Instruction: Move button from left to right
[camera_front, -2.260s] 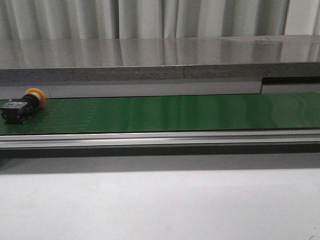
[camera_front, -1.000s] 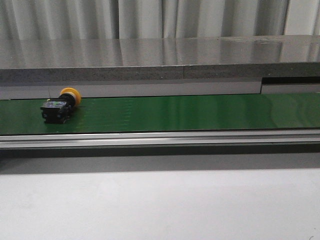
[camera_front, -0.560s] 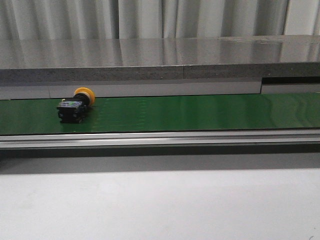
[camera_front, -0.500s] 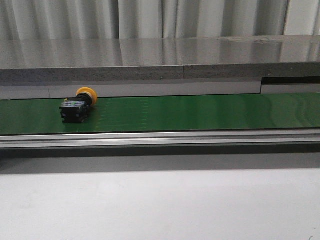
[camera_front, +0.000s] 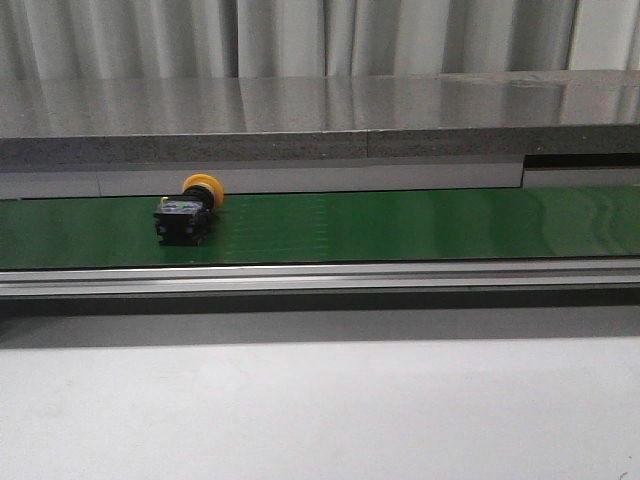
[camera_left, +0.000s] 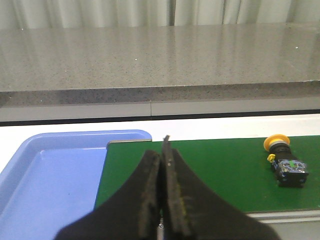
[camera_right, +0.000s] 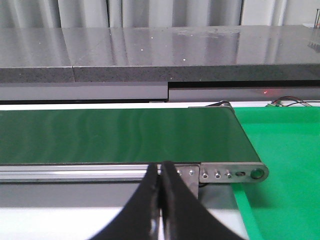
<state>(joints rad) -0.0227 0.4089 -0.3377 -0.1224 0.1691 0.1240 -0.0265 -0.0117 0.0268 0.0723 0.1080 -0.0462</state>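
Green belt (camera_front: 400, 225) fills the middle of your front view, running left to right, with the button (camera_front: 187, 211) lying on its side on the left part of it. Its yellow cap (camera_front: 204, 187) points toward the far edge, its black body toward you. A grey stone ledge (camera_front: 300, 120) sits behind the belt, an aluminium rail (camera_front: 320, 277) runs along its near edge, and the white bench (camera_front: 320, 410) spreads out below. You see neither arm here.

From the left wrist, the left pincer (camera_left: 163, 200) has its two dark fingers pressed together with nothing between them. You find the button (camera_left: 286, 162) well apart from it on the belt (camera_left: 215, 172) — cap toward the far side, small green marks on the black body. A blue tray (camera_left: 55, 175) lies just beside the end of the belt, under the pincer's other side.

From the right wrist, the right pincer (camera_right: 161, 205) is likewise closed on itself and holds nothing. You look over the rail at a bare stretch of belt (camera_right: 115, 135) and its rounded end. Beside that end lies a bright green mat (camera_right: 285, 160) — the button is not in this view.
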